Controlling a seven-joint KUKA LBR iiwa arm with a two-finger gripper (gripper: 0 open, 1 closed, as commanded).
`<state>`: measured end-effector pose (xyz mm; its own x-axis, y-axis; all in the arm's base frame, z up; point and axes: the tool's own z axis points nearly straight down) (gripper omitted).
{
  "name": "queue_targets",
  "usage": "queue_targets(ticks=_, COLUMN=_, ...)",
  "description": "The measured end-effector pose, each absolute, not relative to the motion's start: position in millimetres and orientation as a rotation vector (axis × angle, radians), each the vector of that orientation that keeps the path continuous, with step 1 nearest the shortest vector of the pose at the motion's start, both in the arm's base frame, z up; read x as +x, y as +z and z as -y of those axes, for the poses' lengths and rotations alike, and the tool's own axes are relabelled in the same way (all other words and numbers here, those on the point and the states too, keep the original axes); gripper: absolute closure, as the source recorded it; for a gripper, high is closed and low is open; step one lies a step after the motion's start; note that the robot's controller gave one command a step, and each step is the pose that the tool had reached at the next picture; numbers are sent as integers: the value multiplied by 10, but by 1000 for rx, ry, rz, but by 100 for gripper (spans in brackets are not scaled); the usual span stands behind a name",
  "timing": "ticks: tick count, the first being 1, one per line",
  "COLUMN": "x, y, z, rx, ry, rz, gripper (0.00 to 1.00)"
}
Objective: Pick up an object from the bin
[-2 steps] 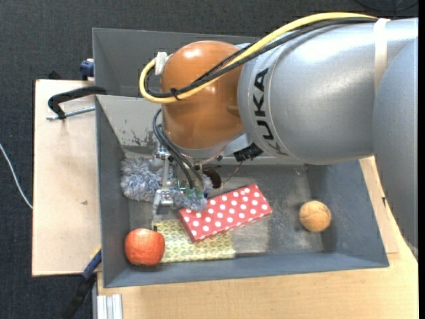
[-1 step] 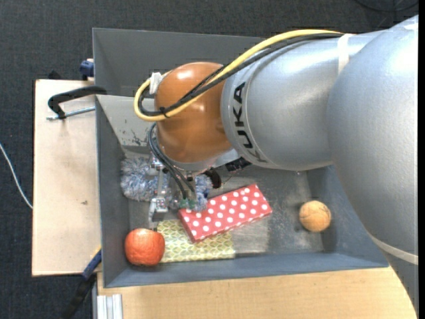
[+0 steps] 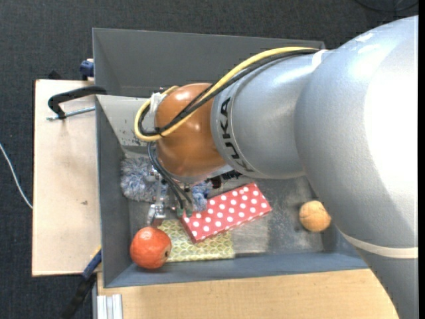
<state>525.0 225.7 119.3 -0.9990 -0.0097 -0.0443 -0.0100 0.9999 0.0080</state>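
A thick, rounded silver-grey arm [image 3: 319, 111] bears black lettering [image 3: 226, 135]. A glossy orange dome-shaped cover [image 3: 186, 135] caps its wrist, looped by yellow and black cables [image 3: 265, 54]; beneath sits a small metal pincer [image 3: 169, 208].

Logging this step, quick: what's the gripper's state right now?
Gripper: cannot be told; it hangs beside the red polka-dot box, near the red ball.

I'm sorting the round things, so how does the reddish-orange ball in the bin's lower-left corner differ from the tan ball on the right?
The reddish-orange ball is clearly larger than the tan ball. Its colour is deep red-orange; the tan ball is pale yellowish. It sits beside the yellow-green patterned sheet, near the gripper; the tan ball lies alone. Both are round.
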Motion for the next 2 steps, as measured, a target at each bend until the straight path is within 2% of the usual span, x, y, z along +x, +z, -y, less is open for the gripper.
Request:
queue_targets(ticks=1, x=5130, y=1120, z=-2308, rx=121, ry=22, rz=-3101, gripper=0)
queue_targets(ticks=2, x=5086, y=818, z=-2269, rx=-294, ry=27, rz=-3072, gripper=100)
